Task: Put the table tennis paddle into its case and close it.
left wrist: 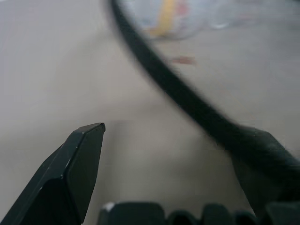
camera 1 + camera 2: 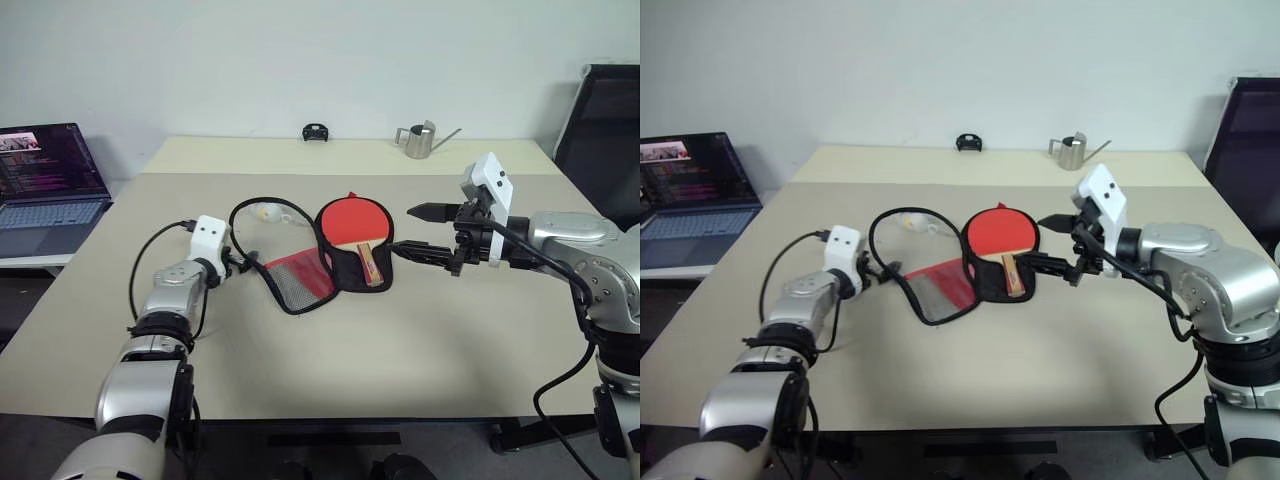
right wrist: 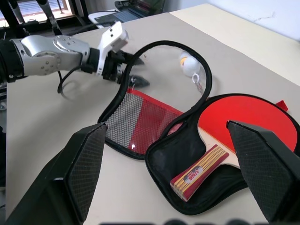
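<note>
The case [image 2: 335,262] lies unzipped near the middle of the table [image 2: 420,340], its red mesh-pocket flap thrown toward the left edge, where the left gripper [image 3: 131,70] sits just beside the flap's black rim, fingers spread and empty. The table tennis paddle [image 2: 356,230] already rests in the black half, red face toward the far edge, striped handle toward the near one. The right gripper [image 2: 425,232], also spread wide and empty, hovers just right of the handle.
</note>
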`<move>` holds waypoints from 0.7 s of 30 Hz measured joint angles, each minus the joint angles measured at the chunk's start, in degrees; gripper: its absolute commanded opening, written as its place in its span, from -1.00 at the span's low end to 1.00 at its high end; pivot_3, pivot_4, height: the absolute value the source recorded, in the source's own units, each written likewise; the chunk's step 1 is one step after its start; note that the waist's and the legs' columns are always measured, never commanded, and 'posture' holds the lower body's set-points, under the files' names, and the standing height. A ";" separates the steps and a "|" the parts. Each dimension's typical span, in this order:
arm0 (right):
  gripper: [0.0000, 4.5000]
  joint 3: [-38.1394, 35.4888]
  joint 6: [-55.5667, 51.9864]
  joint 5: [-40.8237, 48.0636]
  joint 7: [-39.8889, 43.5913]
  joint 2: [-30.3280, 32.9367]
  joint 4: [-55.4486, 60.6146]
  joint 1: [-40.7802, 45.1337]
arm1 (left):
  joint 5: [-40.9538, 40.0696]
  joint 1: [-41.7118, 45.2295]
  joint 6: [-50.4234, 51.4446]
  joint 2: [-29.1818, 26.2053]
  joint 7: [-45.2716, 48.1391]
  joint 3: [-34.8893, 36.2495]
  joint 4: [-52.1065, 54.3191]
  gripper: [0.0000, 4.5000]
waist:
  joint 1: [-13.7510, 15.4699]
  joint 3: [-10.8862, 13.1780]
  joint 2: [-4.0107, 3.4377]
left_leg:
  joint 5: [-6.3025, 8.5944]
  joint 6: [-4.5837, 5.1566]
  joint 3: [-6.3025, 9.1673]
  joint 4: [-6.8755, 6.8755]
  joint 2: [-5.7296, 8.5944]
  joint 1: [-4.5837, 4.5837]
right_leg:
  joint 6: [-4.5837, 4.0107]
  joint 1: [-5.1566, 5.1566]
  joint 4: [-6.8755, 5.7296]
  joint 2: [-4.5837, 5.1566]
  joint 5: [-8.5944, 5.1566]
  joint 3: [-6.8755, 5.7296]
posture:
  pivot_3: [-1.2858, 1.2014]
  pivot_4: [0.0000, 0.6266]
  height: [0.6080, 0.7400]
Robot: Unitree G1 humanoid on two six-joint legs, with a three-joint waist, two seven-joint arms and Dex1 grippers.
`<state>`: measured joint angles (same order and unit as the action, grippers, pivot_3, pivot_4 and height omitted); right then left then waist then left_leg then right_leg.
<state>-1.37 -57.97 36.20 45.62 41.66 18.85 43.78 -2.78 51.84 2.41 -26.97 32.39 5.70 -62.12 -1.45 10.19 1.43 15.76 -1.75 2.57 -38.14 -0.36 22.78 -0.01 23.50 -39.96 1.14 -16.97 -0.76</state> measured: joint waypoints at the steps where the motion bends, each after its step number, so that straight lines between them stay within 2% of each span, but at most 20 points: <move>1: 0.98 -0.06 0.00 0.01 -0.01 0.55 0.01 -0.08 | -0.64 0.00 0.49 0.88 1.20 0.01 0.96 0.97 | 0.00 0.01 0.02 | 0.00 0.00 0.01 -0.01 0.00 0.03 | 0.00 0.00 0.00 0.00 0.00 -0.01 | 0.03 -0.52 1.00; 11: 0.98 -1.97 0.00 0.45 -0.93 2.32 -0.03 -0.54 | -6.22 3.68 8.09 9.54 8.60 -1.36 17.87 0.97 | 0.20 0.06 0.10 | 0.00 -0.01 0.03 -0.04 0.01 0.02 | 0.00 -0.02 -0.01 0.00 0.00 -0.01 | 0.03 -0.52 1.00; 15: 0.98 -1.98 0.00 0.45 -1.33 2.38 -0.06 -0.63 | -6.03 4.28 8.60 13.39 9.40 -3.34 18.01 0.97 | -0.07 0.06 0.11 | -0.01 0.00 0.00 -0.04 0.00 0.00 | 0.00 -0.02 -0.04 -0.02 0.00 0.01 | 0.03 -0.52 1.00; 21: 0.98 -2.14 -0.01 0.43 -2.98 2.51 -0.05 -1.92 | -4.72 8.54 5.50 16.78 7.14 -4.20 11.32 0.97 | -0.05 0.06 0.11 | 0.00 0.00 -0.04 -0.04 0.01 0.00 | 0.00 -0.02 -0.03 -0.01 0.00 0.03 | 0.03 -0.52 1.00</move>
<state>-3.51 -57.98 36.62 42.64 44.18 18.80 41.87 -7.51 60.38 7.91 -10.18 39.53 1.50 -50.81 -1.50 10.25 1.55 15.76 -1.74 2.53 -38.18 -0.36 22.78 -0.01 23.48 -39.99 1.12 -16.96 -0.72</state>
